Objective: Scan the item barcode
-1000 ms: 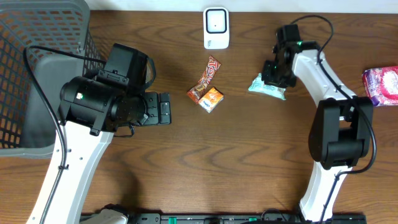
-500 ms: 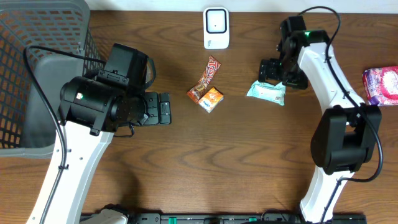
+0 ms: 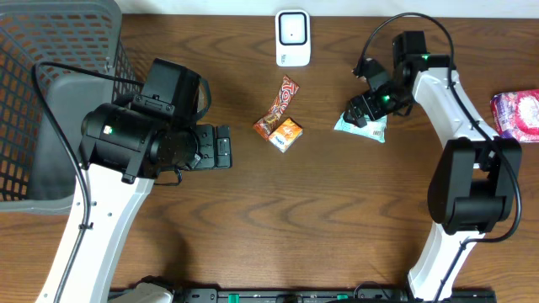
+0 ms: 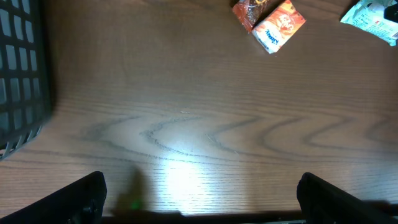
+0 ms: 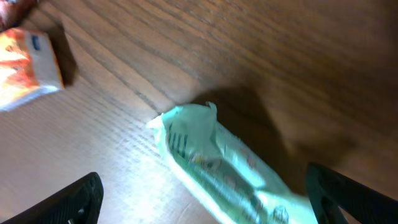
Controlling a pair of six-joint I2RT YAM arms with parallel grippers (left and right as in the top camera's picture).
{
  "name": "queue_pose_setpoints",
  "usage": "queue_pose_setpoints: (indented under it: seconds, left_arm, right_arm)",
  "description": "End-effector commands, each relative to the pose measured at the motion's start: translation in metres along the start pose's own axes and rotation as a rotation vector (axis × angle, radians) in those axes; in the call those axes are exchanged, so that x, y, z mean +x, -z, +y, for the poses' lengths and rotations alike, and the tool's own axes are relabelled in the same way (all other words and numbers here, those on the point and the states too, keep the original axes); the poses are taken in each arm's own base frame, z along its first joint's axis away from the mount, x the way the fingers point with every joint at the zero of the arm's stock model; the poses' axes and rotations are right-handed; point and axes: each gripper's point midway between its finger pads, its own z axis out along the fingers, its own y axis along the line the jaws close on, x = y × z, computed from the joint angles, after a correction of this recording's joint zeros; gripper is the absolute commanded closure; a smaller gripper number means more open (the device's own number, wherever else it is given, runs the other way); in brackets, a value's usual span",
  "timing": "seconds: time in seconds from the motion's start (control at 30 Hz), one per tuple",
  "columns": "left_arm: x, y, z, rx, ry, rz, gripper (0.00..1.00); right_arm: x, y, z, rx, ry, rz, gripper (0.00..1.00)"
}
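The right gripper (image 3: 365, 113) is hanging over the table (image 3: 320, 219) at the upper right, its jaws spread wide and gripping nothing. The mint-green packet (image 3: 367, 129) is lying flat on the wood right under it, right of centre and below and to the right of the white scanner (image 3: 292, 37), which is sitting at the far edge in the middle. In the right wrist view the packet (image 5: 224, 168) is running slantwise between the two dark fingers (image 5: 68, 202), one crimped end pointing up and to the left, and neither finger is pressing on it; whether a tip is grazing the wrapper I cannot tell. Any barcode on it is too blurred to make out. The orange box (image 3: 288, 133) is resting near the middle of the table, well apart from the packet, with the candy bar (image 3: 284, 99) lying slantwise, its lower end touching the box's upper left side, and pointing up toward the scanner. The left gripper (image 3: 221, 147) is hovering left of the box, also wide open and empty; in its wrist view only bare wood is showing between its fingers (image 4: 68, 199), with the box (image 4: 280, 26) and bar (image 4: 252, 9) far ahead at the top. A grey mesh basket (image 3: 50, 101) is standing at the far left, and a pink packet (image 3: 515, 114) is lying at the right edge.
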Motion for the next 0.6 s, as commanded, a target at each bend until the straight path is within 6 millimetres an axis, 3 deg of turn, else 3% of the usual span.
queue_pose_setpoints:
  seconds: [0.0, 0.1, 0.2, 0.27, 0.47, 0.53, 0.57]
  left_arm:
    - [-0.003, 0.004, 0.003, -0.012, 0.001, -0.017, 0.02]
    - [-0.003, 0.004, 0.003, -0.012, 0.001, -0.017, 0.02]
    - [-0.003, 0.004, 0.003, -0.012, 0.001, -0.017, 0.02]
    - [-0.003, 0.004, 0.003, -0.012, 0.001, -0.017, 0.02]
    - [-0.003, 0.004, 0.003, -0.012, 0.001, -0.017, 0.02]
    - [-0.003, 0.004, 0.003, -0.012, 0.001, -0.017, 0.02]
    - [-0.003, 0.004, 0.003, -0.012, 0.001, -0.017, 0.02]
  right_arm:
    - [0.009, -0.017, -0.009, 0.021, 0.097, 0.039, 0.01]
    - [0.015, -0.027, -0.02, 0.062, 0.093, 0.077, 0.01]
    - [0.023, -0.034, -0.016, 0.027, 0.078, 0.101, 0.03]
    - [0.028, -0.037, -0.009, -0.012, 0.044, 0.115, 0.19]
    - [0.029, -0.034, 0.029, -0.143, -0.13, 0.14, 0.23]
    - [0.025, -0.03, 0.041, -0.168, -0.218, 0.148, 0.35]
    - [0.022, -0.027, 0.047, -0.169, -0.288, 0.156, 0.35]
